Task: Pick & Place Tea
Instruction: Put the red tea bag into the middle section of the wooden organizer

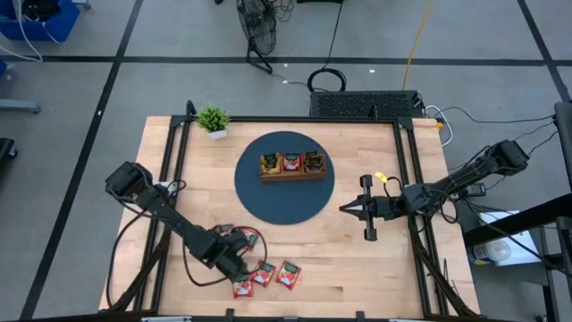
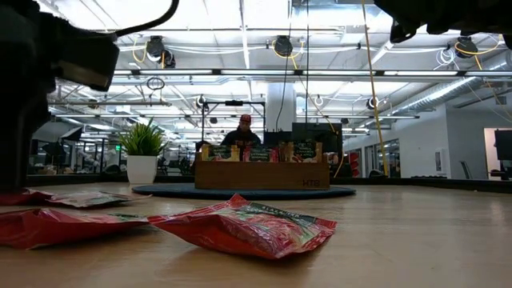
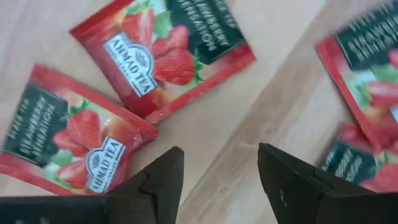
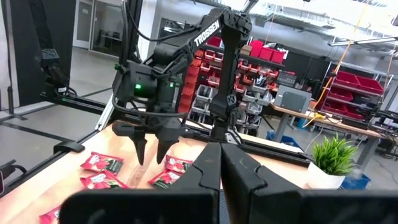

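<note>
Here my left gripper hangs released, fingers apart, above the red tea sachets near the table's front edge, left of centre. My right gripper, clenched on nothing, waits by the round mat's right rim. I judge a clean pick means straddling a single sachet's edge, then descending squarely before carrying it to the wooden tray.
</note>
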Robot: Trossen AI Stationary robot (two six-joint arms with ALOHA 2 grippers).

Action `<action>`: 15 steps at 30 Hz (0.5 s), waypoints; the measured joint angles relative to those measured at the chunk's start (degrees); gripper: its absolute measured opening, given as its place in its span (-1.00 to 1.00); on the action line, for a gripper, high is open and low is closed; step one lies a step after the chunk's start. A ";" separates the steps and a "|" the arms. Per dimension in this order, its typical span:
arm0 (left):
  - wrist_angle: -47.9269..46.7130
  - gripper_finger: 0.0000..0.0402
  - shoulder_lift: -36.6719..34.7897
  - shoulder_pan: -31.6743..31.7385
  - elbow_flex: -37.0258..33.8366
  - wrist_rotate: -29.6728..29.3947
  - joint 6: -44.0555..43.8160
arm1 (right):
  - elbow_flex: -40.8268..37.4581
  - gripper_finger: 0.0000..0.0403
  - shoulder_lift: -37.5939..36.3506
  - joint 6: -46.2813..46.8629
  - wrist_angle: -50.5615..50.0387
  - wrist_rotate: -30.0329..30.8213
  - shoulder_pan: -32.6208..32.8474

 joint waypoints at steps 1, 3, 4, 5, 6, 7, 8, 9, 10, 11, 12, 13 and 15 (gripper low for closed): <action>-0.69 0.03 0.00 0.20 0.36 0.06 1.98 | 0.00 -1.00 0.00 0.00 -0.03 0.00 0.00; -2.65 0.03 0.00 0.81 1.10 -0.09 5.51 | 0.00 -1.00 0.00 0.00 -0.05 0.00 0.00; -3.89 0.03 0.00 1.27 1.48 -0.41 6.78 | 0.00 -1.00 0.00 0.00 -0.08 0.00 0.00; -5.43 0.03 0.00 1.69 1.94 -0.82 7.80 | 0.00 -1.00 0.00 0.00 -0.06 0.00 0.00; -7.25 0.03 0.00 2.08 2.43 -1.03 8.50 | 0.00 -1.00 0.00 -0.02 -0.05 0.00 0.00; -9.22 0.03 0.00 2.42 2.89 -1.16 8.92 | 0.00 -1.00 0.00 -0.05 -0.08 0.00 0.00; -11.17 0.03 0.00 2.71 3.29 -1.23 9.47 | 0.00 -1.00 0.00 -0.07 -0.05 0.00 0.00; -12.96 0.03 -0.02 2.90 3.40 -1.38 9.80 | 0.00 -1.00 0.00 -0.09 -0.05 0.00 0.00; -14.16 0.03 -0.02 3.13 3.37 -1.58 10.16 | 0.00 -1.00 0.00 -0.11 -0.05 0.00 0.00; -14.92 0.03 -0.02 3.20 3.17 -1.50 10.34 | 0.00 -1.00 0.00 -0.15 -0.05 0.00 0.00; -15.73 0.03 -0.02 3.21 2.99 -1.53 10.67 | 0.00 -1.00 0.00 -0.17 -0.05 0.00 0.00; -16.03 0.03 -0.02 3.20 2.88 -1.55 10.75 | 0.00 -1.00 0.00 -0.20 -0.05 0.00 0.00; -15.79 0.03 -0.02 3.06 2.47 -1.60 10.76 | 0.00 -1.00 0.00 -0.20 -0.18 0.00 0.00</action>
